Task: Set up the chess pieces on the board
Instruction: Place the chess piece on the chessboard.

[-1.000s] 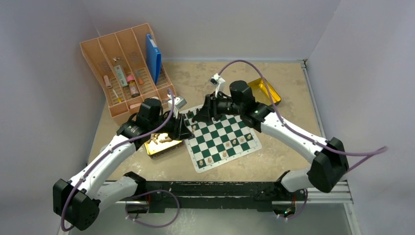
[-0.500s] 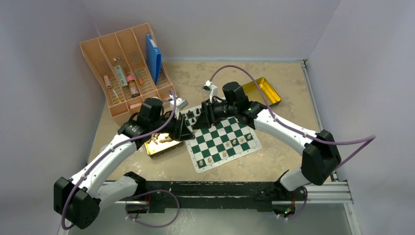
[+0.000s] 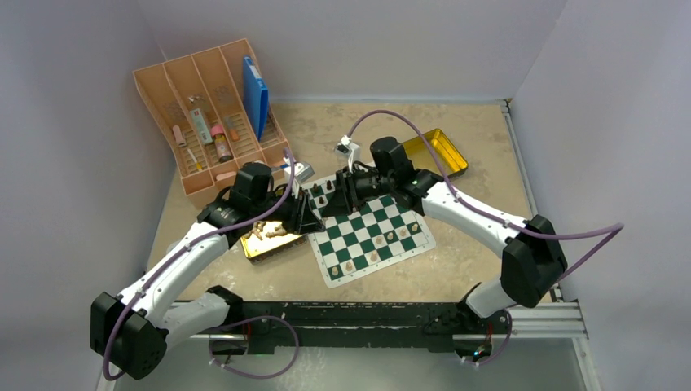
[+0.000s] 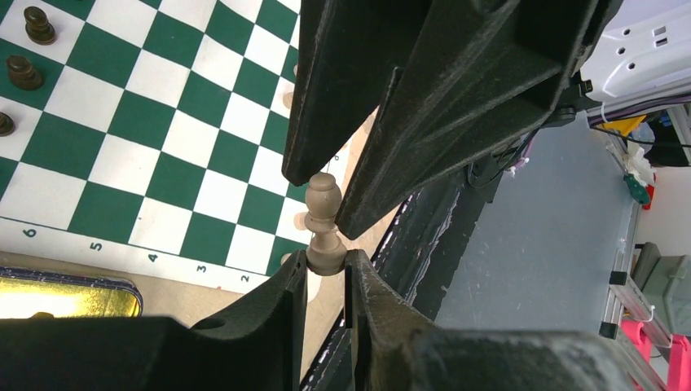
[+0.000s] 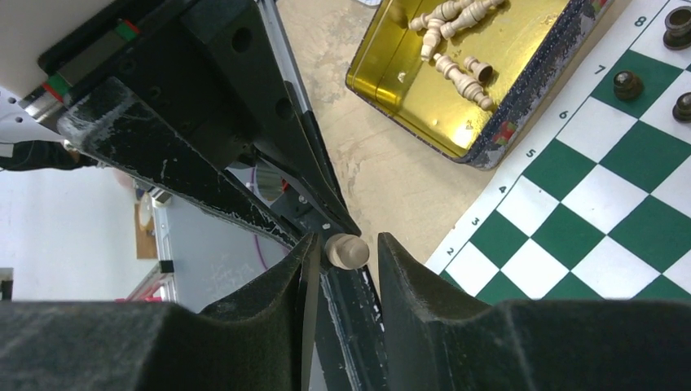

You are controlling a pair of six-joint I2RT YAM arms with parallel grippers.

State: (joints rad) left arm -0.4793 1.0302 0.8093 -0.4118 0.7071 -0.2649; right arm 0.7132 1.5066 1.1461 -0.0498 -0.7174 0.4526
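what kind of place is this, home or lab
Likely a robot lab bench: left arm and right arm bolted to a rail, blank grey walls boxing in the table, a chess board set out.

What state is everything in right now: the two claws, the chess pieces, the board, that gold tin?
left gripper: shut on the base of the tan piece.
right gripper: open, fingers either side of its head, not clamped.
tan piece: held in the air between both grippers.
board: flat, partly set.
gold tin: lidless, loose tan pieces lying inside.
dark pieces: standing on the board.
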